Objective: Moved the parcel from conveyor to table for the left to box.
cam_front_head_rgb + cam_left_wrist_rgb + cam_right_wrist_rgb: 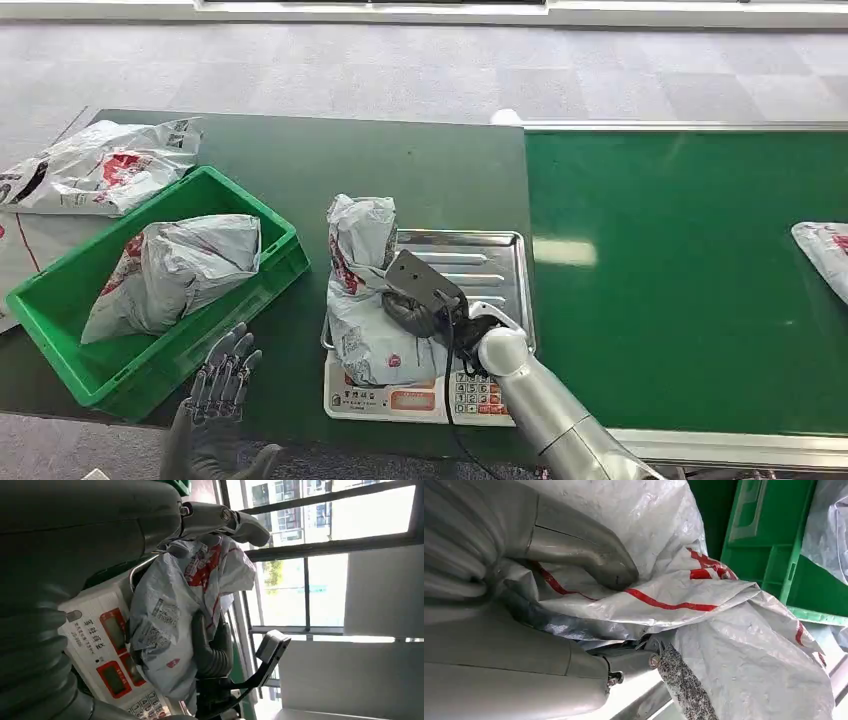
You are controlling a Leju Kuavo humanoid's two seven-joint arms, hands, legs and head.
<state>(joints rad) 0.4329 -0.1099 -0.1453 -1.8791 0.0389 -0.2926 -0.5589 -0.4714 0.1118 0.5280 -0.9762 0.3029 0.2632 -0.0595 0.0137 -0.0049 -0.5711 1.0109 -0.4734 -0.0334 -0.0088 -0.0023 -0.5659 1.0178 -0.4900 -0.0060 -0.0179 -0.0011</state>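
Note:
A grey plastic parcel (360, 290) with red print stands on the steel tray (490, 262) of a weighing scale, leaning toward the tray's left edge. My right hand (425, 315) grips the parcel's right side. In the right wrist view a fold of the parcel (724, 645) is pinched between the thumb and fingers of my right hand (524, 555). My left hand (222, 380) hovers open with fingers spread, near the table's front edge, left of the scale. The left wrist view shows the parcel (170, 615) on the scale (100, 640) beyond my left hand (100, 530).
A green bin (60, 300) at the left holds another grey parcel (180, 270). A third parcel (100, 165) lies on the table behind the bin. The green conveyor belt (680, 260) runs at the right, with one parcel (825, 250) at its right edge.

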